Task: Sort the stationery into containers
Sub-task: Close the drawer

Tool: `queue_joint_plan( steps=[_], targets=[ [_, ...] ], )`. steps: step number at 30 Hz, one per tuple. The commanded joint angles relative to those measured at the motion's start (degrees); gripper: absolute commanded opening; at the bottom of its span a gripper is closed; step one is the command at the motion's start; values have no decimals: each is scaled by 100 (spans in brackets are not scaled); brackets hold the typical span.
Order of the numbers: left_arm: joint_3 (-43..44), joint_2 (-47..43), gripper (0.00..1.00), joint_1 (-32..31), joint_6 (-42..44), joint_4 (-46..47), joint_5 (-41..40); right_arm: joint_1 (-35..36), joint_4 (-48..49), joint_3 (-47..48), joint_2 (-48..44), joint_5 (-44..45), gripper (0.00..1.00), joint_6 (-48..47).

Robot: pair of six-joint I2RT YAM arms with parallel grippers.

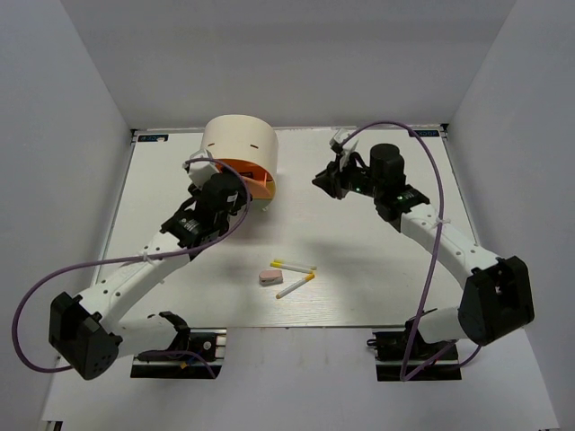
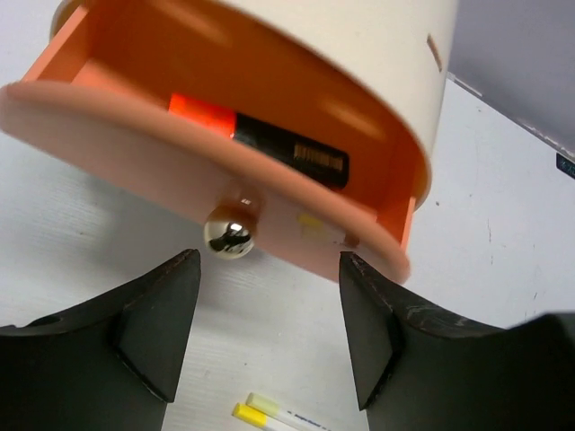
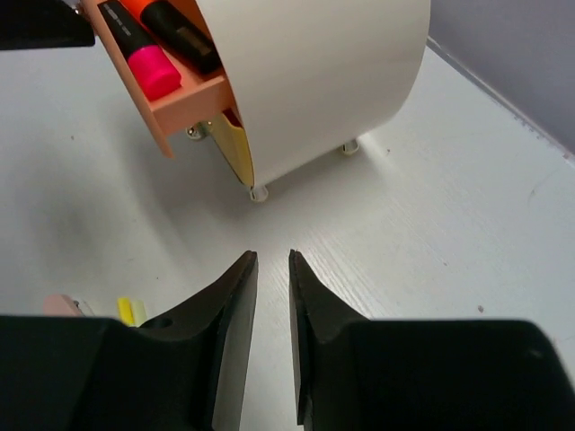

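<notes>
Left: the left arm [image 1: 144,269], jointed in white and black segments with a purple cable looping off it, reaches diagonally forward across the matte white table [image 1: 377,269]. The left gripper [image 2: 268,265] stands wide open and grips nothing. Its black, wedge-shaped fingers [image 2: 166,310] flank the small, mirror-bright round knob [image 2: 227,235] without touching it.

Centre left: the cream half-cylinder chest [image 1: 238,142], smooth-walled and standing on small stud feet, sits toward the far edge of the table. Its orange drawer [image 2: 108,117], glossy with a curved front, is pulled out. Inside lie an orange-ended highlighter [image 2: 260,142], stubby and black-bodied, and a pink-ended highlighter [image 3: 144,54]. A thin edge of the yellow drawer [image 3: 235,148] shows beneath.

Centre: on the bare table, well apart from the chest, lies the pinkish eraser [image 1: 269,277], a small rounded block. Just beside it lie two thin white pens [image 1: 293,265] with yellow tips, angled apart.

Right: the right arm [image 1: 440,238] bends inward, elbow out. The right gripper [image 3: 272,269] points toward the chest, raised over the table. Its fingers [image 3: 234,314] are drawn almost together, leaving a narrow slit that holds nothing.
</notes>
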Motion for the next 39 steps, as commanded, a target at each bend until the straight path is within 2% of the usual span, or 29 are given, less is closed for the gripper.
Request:
queue_joint_plan(
  steps=[1,17,39],
  targets=[
    [377,163,73,67,234,-201,-126,-138,154,-219,-380,-42,27,122],
    [562,471,73,366,339,-316,-126,-499,225,-536,-662,-244,27,324],
    [782,981,73,920,568,18,111,-745,207,-817,-812,-306,28,342]
  ],
)
